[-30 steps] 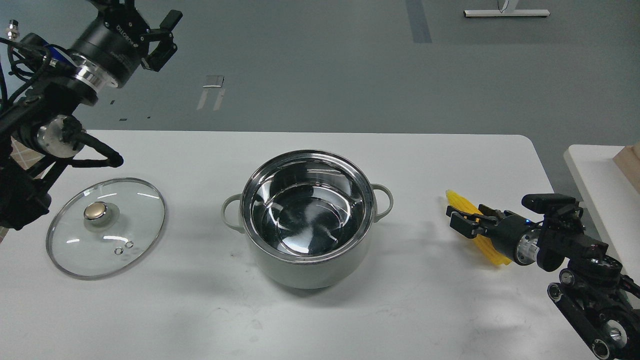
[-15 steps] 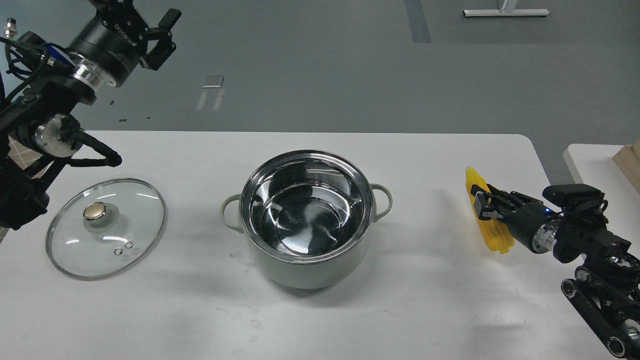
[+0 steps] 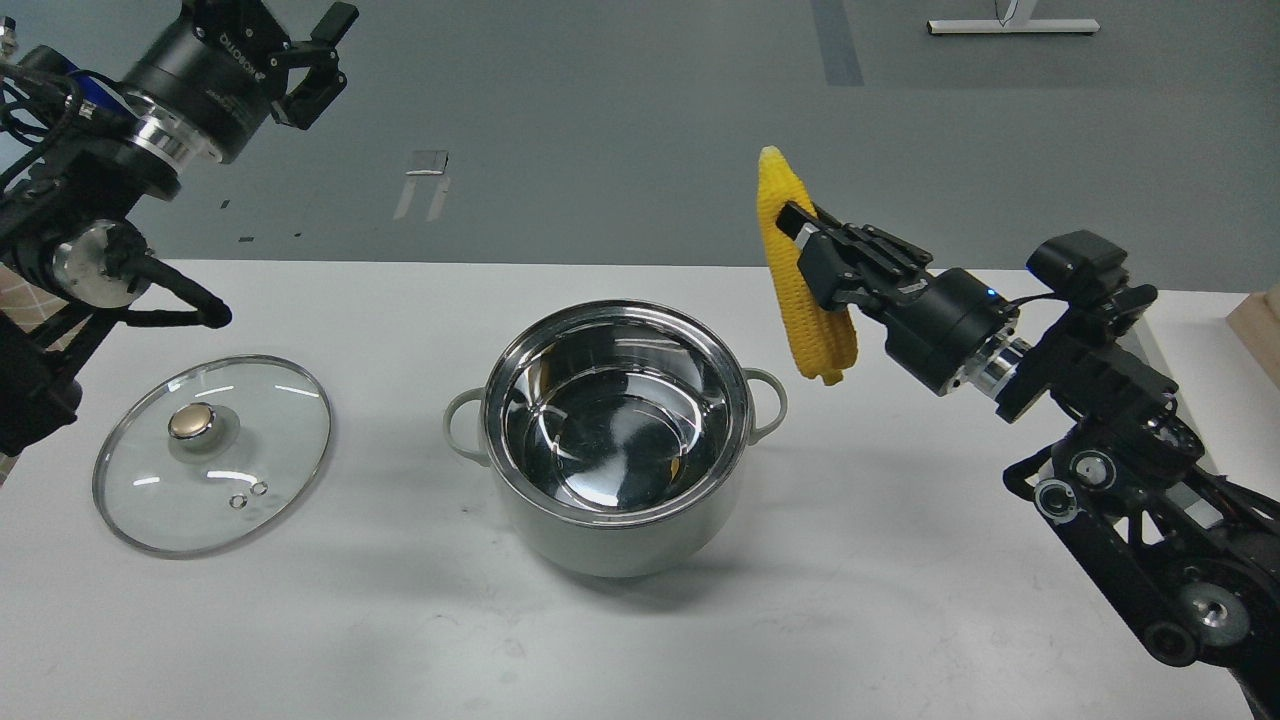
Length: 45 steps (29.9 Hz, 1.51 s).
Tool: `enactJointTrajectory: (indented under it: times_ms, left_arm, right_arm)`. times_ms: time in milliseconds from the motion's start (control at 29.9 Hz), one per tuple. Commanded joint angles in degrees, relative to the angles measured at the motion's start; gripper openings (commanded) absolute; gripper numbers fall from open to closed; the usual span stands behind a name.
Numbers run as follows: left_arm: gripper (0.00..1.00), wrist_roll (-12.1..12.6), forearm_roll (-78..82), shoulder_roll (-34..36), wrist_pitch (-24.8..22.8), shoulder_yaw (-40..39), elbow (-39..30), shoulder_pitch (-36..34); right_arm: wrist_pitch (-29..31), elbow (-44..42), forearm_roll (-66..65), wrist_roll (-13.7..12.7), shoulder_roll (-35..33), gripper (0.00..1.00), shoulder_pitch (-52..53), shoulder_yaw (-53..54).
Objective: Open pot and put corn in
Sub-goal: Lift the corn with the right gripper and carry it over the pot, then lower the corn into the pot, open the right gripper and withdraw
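The corn (image 3: 800, 270) is bright yellow with a fine kernel grid. The pot (image 3: 615, 440) is pale grey-green outside, mirror steel inside. The glass lid (image 3: 212, 453) is clear with a gold knob. The surface (image 3: 900, 600) is white; both arms are black.

A glass lid (image 3: 212, 455) lies flat on the white table (image 3: 820, 620) over at nine o'clock, its gold knob (image 3: 194, 422) facing up. At three o'clock a second white table (image 3: 1215, 385) stands just off the first, with a pale wooden block (image 3: 1258, 325) on it. Beyond is grey floor (image 3: 620, 130).
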Motion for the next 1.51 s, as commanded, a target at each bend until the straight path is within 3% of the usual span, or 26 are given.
enactJointTrajectory:
  times_ms: [0,268,468,602,936,1003,1070,1104,1271,1472]
  left_arm:
    - [0.98,0.0,0.0,0.39,-0.07,0.01,-0.16,0.05]
    - [0.98,0.0,0.0,1.18,-0.15,0.01,-0.25,0.14]
    - [0.98,0.0,-0.09,1.54,-0.24,-0.08,-0.52,0.14]
    - [0.98,-0.09,-0.09,1.54,-0.07,-0.08,-1.04,0.14]
    - [0.98,0.0,-0.09,1.63,-0.15,-0.08,-1.13,0.14]
    - [0.98,0.0,-0.09,1.98,-0.15,-0.08,-1.13,0.14]
    - [0.98,0.0,0.0,1.98,-0.24,-0.08,-1.22,0.14]
    - [0.98,0.0,-0.09,1.98,-0.24,-0.08,-1.31,0.14]
    - [0.98,0.0,-0.09,1.98,-0.24,-0.25,-1.48,0.14]
    - [0.98,-0.44,-0.27,1.98,-0.33,-0.43,-1.48,0.23]
  right_arm:
    - [2.37,-1.45,0.0,-0.27,5.15,0.0,3.91,-4.69]
    - [2.99,-10.51,-0.53,-0.19,7.98,0.0,8.5,-15.16]
    - [3.08,-12.09,-5.09,-0.1,7.54,0.24,8.5,-16.84]
    - [3.08,-12.09,-5.45,-0.01,7.71,0.46,8.76,-16.75]
    - [2.81,-12.0,-5.45,0.17,7.72,0.59,8.67,-16.75]
    - [2.55,-12.09,-5.45,0.25,7.63,0.69,8.67,-16.75]
    - [2.2,-12.09,-5.36,0.43,7.63,0.89,8.67,-16.66]
    - [2.2,-12.0,-5.36,0.43,7.63,0.93,8.67,-16.58]
    - [-0.52,-11.92,-4.84,0.52,7.98,0.95,9.46,-11.05]
    - [-2.9,-11.74,-0.19,0.43,13.25,0.97,11.4,6.52]
